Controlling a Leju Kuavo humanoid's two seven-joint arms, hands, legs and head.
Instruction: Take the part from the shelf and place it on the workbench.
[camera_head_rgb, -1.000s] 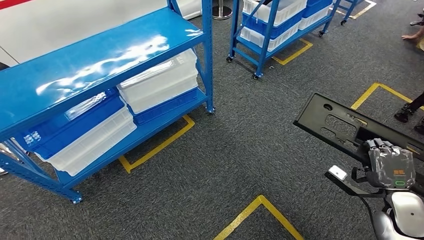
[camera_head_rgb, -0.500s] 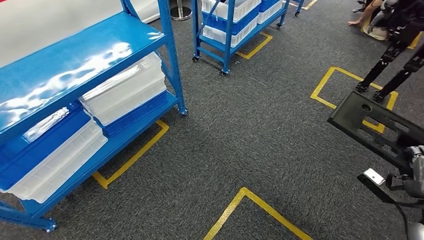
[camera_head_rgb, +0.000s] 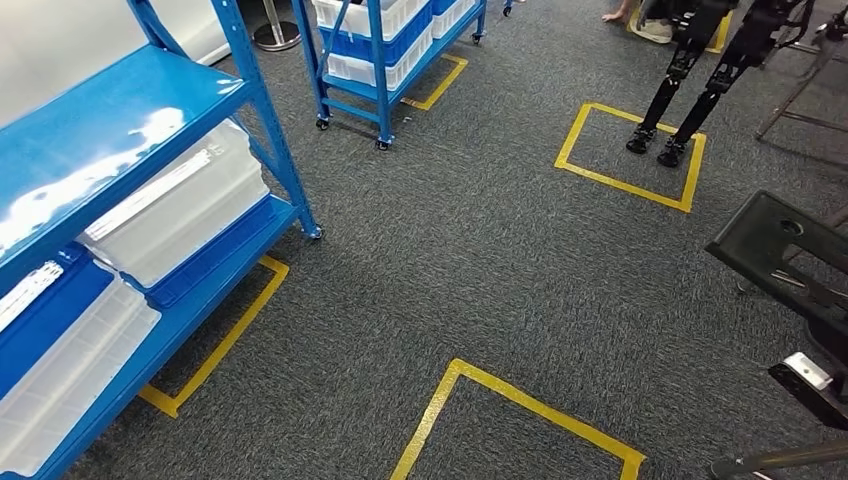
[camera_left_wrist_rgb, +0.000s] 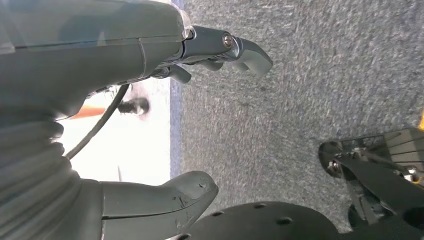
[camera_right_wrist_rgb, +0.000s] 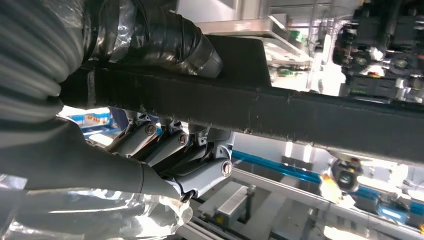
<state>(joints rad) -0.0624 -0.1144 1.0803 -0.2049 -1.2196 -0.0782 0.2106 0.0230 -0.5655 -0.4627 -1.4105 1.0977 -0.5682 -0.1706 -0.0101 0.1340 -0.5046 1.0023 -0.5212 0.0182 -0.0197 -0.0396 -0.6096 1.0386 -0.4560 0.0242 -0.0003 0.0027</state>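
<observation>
The part (camera_head_rgb: 775, 240) is a long flat black plastic panel with cut-outs, sticking into the head view from the right edge above the carpet. In the right wrist view my right hand (camera_right_wrist_rgb: 150, 150) grips this panel (camera_right_wrist_rgb: 300, 110), with the taped thumb (camera_right_wrist_rgb: 165, 45) over its one face and the fingers (camera_right_wrist_rgb: 190, 155) curled under its edge. My left hand (camera_left_wrist_rgb: 100, 45) hangs over the grey carpet with thumb and fingers apart and nothing between them.
The blue shelf (camera_head_rgb: 120, 120) with white and blue bins (camera_head_rgb: 170, 210) stands at the left. A wheeled blue rack (camera_head_rgb: 370, 50) is further back. Yellow tape outlines (camera_head_rgb: 520, 400) mark the carpet. Another robot's dark legs (camera_head_rgb: 690, 90) stand at the far right.
The camera has swung to the right: the shelf has slid toward the picture's left edge, and the held panel toward its right edge. My right hand still grips the panel.
</observation>
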